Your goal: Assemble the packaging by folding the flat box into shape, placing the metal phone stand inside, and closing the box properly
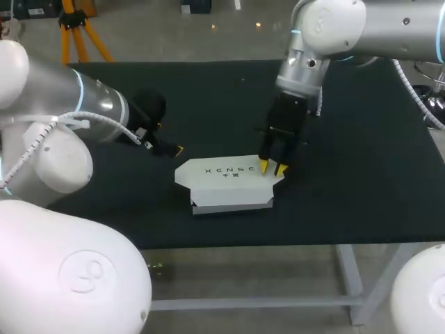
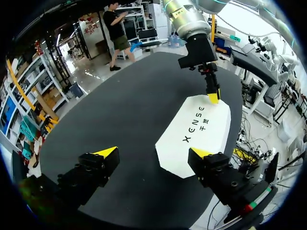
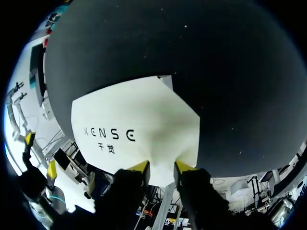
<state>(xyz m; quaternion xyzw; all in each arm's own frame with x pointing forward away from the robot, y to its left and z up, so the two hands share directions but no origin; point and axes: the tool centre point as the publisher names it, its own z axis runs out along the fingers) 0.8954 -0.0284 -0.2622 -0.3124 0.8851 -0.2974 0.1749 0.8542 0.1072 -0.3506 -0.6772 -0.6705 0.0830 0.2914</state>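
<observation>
Box [image 1: 229, 182] lay lengthwise between the hands: right hand [image 1: 272, 168], barely parted and empty, touched its right end; left hand [image 2: 152, 154], wide open and empty, hung beside its left.

Only one bit of print can be made out: a row of wide-spaced dark capital letters on the white top of the box [image 1: 226, 184], with two smaller characters tucked right under it. A round embossed emblem [image 1: 87, 271] is also seen on the white robot casing [image 1: 42, 229] at the near left.
</observation>
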